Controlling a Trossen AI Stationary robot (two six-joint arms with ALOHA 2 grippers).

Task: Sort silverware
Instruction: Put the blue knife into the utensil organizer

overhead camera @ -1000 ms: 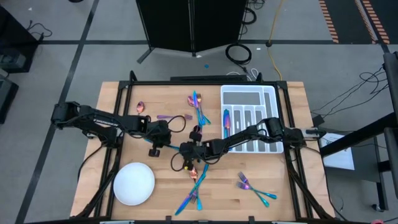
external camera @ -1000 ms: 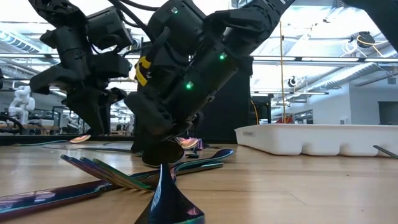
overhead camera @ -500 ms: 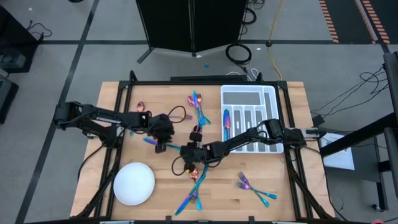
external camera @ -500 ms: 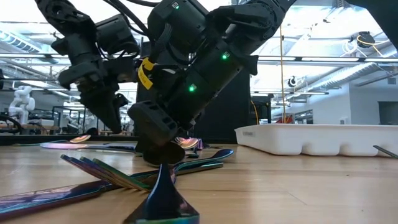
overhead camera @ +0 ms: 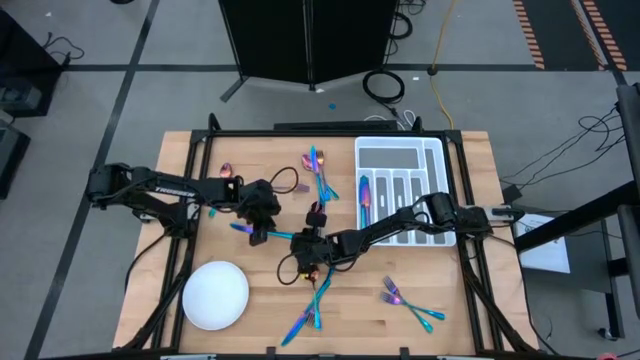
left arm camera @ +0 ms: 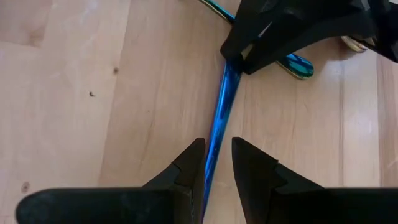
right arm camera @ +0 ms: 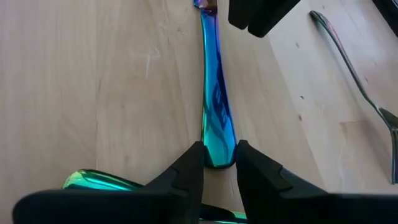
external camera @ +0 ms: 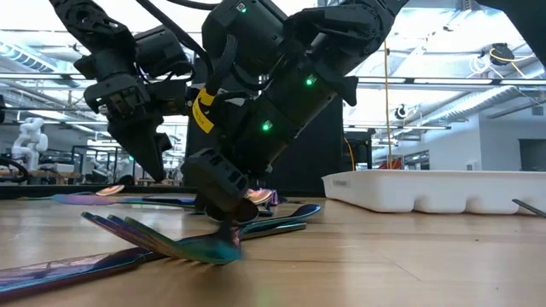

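Silverware: one blue piece caught at one end, and a tug either way could cost me the grip.

The piece I hold lies flat on the counter near its middle, slim, glossy, blue running to teal. My right gripper is pinched narrow on its broad end; my left gripper, just as narrow, straddles the thin handle. If I pull, it may twist free or skid into the forks beside it. More pieces lie scattered about, some already in the tray; the plate sits apart.
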